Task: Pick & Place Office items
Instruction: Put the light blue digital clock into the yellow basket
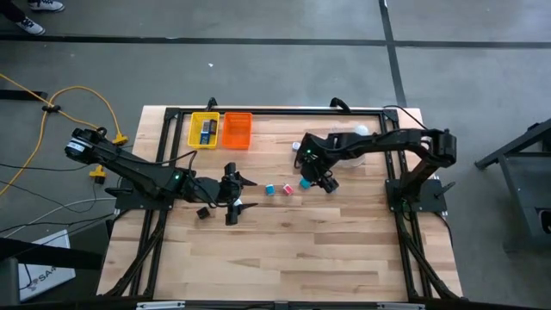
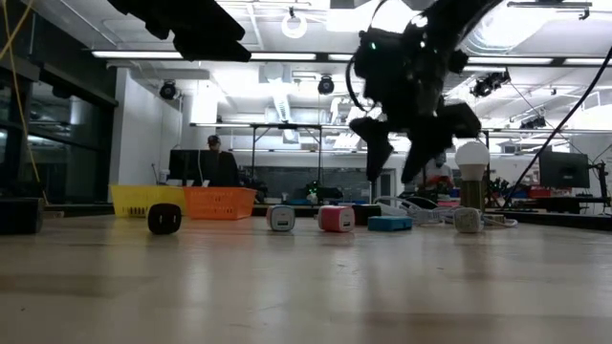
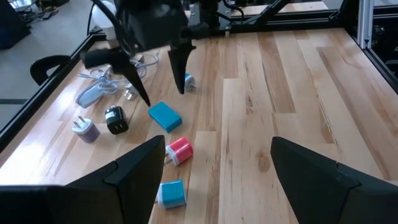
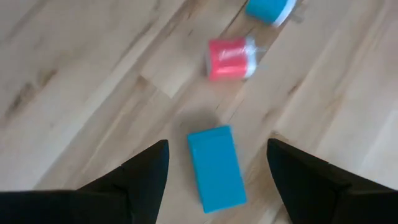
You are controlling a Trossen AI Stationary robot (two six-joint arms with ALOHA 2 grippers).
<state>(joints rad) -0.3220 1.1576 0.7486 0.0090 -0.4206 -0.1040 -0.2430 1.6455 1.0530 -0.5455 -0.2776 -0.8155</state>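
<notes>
Waiting at nine o'clock on the bench (image 1: 344,250), the left hand (image 1: 236,191) stood with fingers apart and empty. The yellow bin (image 1: 204,131) at eleven o'clock already held some items; the orange bin (image 1: 237,130) just beside it looked empty. Near the centre lay a light-blue piece (image 1: 269,189), a pink-red piece (image 1: 287,188) and a blue block (image 4: 217,168). The right hand (image 4: 217,163), fingers apart, hung over that block. Most pieces remained unsorted.

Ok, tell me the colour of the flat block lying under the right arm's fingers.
Blue flat block; clearest in the right wrist view.
</notes>
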